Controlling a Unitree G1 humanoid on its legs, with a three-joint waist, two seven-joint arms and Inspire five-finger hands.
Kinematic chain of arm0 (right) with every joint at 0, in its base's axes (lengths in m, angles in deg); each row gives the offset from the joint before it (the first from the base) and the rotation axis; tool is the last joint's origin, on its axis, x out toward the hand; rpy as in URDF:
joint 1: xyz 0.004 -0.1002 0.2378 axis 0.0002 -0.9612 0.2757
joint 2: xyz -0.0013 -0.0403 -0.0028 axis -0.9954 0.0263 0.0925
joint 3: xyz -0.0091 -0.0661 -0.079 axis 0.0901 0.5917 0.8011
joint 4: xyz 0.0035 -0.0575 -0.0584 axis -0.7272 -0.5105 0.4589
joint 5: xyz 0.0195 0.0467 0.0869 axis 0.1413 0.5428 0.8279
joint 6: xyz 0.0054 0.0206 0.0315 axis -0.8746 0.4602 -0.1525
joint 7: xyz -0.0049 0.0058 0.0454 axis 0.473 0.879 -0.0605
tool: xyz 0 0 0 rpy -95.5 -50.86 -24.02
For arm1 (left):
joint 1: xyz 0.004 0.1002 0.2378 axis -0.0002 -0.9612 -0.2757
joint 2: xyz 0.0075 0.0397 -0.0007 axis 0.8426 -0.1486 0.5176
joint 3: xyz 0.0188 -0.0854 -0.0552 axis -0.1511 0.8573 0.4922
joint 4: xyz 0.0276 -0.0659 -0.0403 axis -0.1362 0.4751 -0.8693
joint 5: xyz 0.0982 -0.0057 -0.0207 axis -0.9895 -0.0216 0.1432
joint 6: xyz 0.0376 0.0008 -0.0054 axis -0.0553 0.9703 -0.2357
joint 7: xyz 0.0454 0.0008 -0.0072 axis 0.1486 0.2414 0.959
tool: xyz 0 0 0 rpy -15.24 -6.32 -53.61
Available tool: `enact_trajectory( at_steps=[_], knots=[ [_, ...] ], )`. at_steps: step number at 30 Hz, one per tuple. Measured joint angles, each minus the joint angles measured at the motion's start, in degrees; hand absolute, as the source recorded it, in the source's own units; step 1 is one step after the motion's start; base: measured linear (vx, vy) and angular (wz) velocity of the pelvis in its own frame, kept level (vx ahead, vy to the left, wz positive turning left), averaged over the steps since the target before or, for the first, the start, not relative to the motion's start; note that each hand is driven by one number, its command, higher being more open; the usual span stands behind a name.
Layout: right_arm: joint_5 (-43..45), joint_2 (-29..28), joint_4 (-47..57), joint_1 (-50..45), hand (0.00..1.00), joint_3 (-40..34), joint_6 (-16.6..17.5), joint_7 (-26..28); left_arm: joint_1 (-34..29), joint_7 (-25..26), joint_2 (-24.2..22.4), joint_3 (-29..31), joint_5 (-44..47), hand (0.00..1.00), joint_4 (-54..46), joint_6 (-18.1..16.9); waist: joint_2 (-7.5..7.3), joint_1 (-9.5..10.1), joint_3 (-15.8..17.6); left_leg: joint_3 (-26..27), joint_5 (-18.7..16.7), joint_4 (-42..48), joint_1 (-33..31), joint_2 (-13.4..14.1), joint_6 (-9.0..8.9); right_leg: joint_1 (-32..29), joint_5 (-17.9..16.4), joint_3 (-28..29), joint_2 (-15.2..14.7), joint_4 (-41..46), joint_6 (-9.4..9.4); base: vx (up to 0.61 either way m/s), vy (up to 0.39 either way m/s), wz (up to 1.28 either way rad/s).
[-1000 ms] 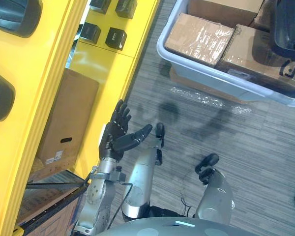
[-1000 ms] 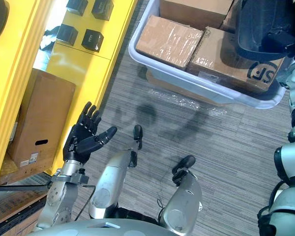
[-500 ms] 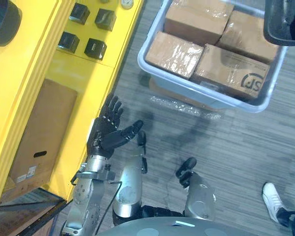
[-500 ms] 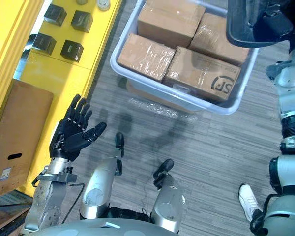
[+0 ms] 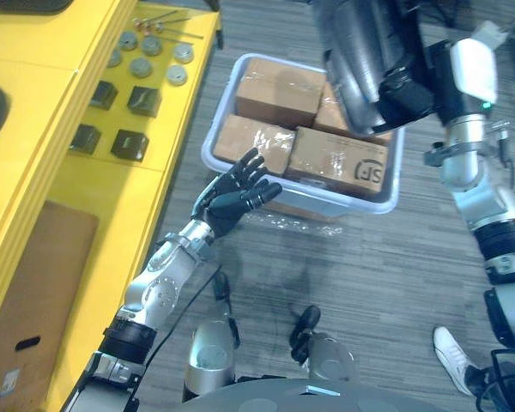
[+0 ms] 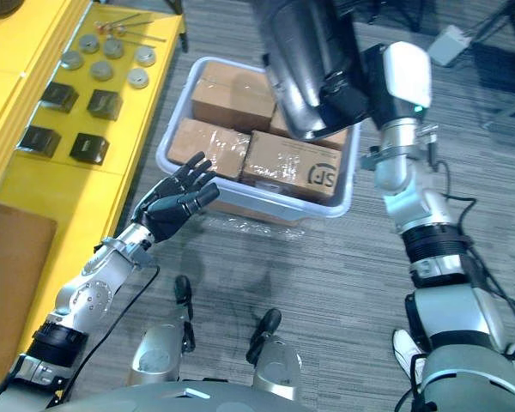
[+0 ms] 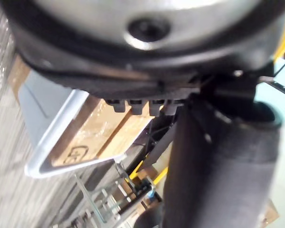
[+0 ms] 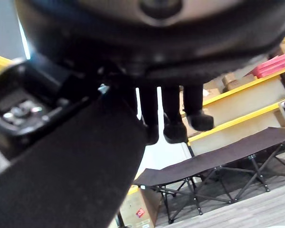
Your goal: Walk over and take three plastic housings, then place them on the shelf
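One housing (image 6: 299, 58): dark curved shell, held high over the bin's far side in the right hand.
right hand (image 6: 347, 99): fingers curled on the housing's lower edge; arm raised, well above the floor.
left hand (image 6: 166, 209): fingers straight and spread, thumb out, holding nothing. It hovers just off the bin's near-left corner, not touching it.
bin (image 6: 256, 204): grey, rounded rim, sits on a cardboard box on the floor. Its left side is near the shelf edge.
boxes (image 6: 296, 172): film-wrapped cardboard, packed tight in the bin, tops about level with the rim.
shelf (image 6: 34, 184): yellow. Its front edge runs diagonally down the left of the head views.
blocks (image 6: 90, 148): four, small and black, in a two-by-two on the shelf, set back from the edge.
discs (image 6: 137, 79): silver, grouped further along the shelf past the blocks.
floor (image 6: 326, 275): narrow strip between shelf edge and bin; wide open on the bin's near side and to its right.
shoe (image 5: 452, 357): white, a person's, on the floor at near right, well apart from the bin.
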Motion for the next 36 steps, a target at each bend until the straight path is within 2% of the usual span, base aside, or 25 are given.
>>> enact_trajectory(
  at_steps=[6, 9, 14, 21, 26, 36],
  knots=[
    [-2.64, -5.27, 3.14, -4.57, 0.0, -0.04, 2.58, 0.67, 2.95, 3.92, -3.0, -1.58, 4.47, 1.0, 2.12, 0.67, -0.21, -0.8, -2.03, 0.92, 0.09, -0.89, 2.76, 0.1, -0.14, 2.12, 0.21, 1.01, 0.51, -1.14, 0.04, 0.02, -0.003, -0.11],
    [-2.63, -8.13, 5.03, -5.34, 0.0, -0.08, 2.56, 2.63, 4.1, 9.57, -4.92, -2.72, 3.09, 1.0, 5.34, 0.51, 0.23, -0.83, -3.99, 1.17, -0.05, -0.95, 3.53, 0.31, -0.34, 2.81, 0.38, 1.55, 0.87, -1.7, 0.02, -0.01, -0.002, -0.07],
    [-4.6, -13.55, 7.62, -7.16, 0.0, -0.07, 2.98, 5.26, 4.11, 14.69, -7.0, -3.26, 0.96, 1.0, 8.47, 0.54, 0.23, -1.18, -6.24, 1.54, -0.13, -0.98, 5.4, 0.36, -0.46, 4.76, 0.94, 1.98, 1.13, -2.89, 0.03, -0.01, 0.002, -0.05],
    [-4.98, -16.04, 7.62, -10.06, 0.0, 0.99, 3.83, 7.82, 4.85, 16.91, -7.99, -3.82, -1.4, 1.0, 11.19, 0.55, 0.37, -1.2, -9.72, 1.64, -0.22, -1.06, 5.76, 0.21, -0.59, 6.16, 3.18, 2.17, 1.58, -6.06, 0.13, -0.02, 0.012, -0.02],
    [-6.31, -17.41, 7.58, -10.28, 0.0, 3.43, 3.93, 8.59, 5.32, 18.54, -8.2, -4.43, -1.79, 1.0, 12.79, 0.54, 0.47, -1.91, -10.28, 1.76, -0.27, -1.25, 6.79, 0.16, -0.64, 7.81, 4.07, 2.28, 1.86, -7.83, 0.1, -0.01, 0.008, -0.01],
    [-6.4, -17.72, 6.87, -10.75, 0.0, 5.49, 3.97, 7.26, 7.34, 19.85, -8.16, -5.46, -3.49, 1.0, 14.13, 0.55, 0.36, -1.88, -11.83, 1.59, -0.17, -1.09, 6.48, 0.01, -0.62, 8.06, 4.81, 2.06, 1.97, -8.78, 0.07, 0.0, 0.002, 0.0]
  ],
)
